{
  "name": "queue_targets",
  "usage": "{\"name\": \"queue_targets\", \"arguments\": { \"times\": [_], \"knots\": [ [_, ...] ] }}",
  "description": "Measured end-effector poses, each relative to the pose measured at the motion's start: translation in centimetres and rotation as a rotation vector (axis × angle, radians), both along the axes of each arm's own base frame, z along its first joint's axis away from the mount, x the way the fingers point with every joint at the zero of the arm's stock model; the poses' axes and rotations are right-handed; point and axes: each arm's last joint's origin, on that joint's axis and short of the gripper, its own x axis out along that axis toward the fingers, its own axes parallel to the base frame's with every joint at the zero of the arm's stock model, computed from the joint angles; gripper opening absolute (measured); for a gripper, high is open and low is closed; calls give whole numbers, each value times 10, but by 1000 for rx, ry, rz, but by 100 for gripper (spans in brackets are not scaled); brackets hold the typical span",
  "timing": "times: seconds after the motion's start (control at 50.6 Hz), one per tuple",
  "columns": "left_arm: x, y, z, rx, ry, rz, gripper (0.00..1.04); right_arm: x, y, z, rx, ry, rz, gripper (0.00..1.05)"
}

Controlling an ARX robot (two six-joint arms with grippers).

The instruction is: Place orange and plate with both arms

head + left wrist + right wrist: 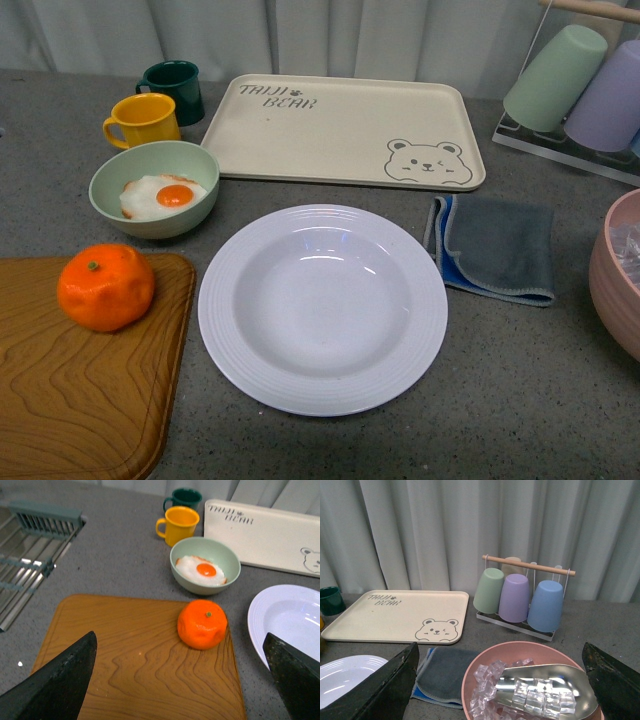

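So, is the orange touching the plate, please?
Apart. The front view shows a strip of bare wooden board between the orange and the plate.

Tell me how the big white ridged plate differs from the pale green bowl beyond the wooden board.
The glossy white round plate is much wider and shallower than the pale green bowl. The plate is empty, while the bowl holds a fried egg. The plate's wide rim has concentric ridges, but the bowl's rim is plain. Both are round, upright and sit on the grey countertop.
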Motion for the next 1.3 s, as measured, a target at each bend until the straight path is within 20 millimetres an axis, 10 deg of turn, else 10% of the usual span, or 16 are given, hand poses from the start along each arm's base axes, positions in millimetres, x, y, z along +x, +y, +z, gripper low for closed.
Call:
{"name": "queue_targets", "arguments": {
  "times": [0.573,1.305],
  "knots": [
    [127,-20,-46,-105,363,-119,98,0,0,0,0,0,0,95],
    [176,-33,-84,-20,567,-175,98,0,0,0,0,0,0,95]
  ]
}}
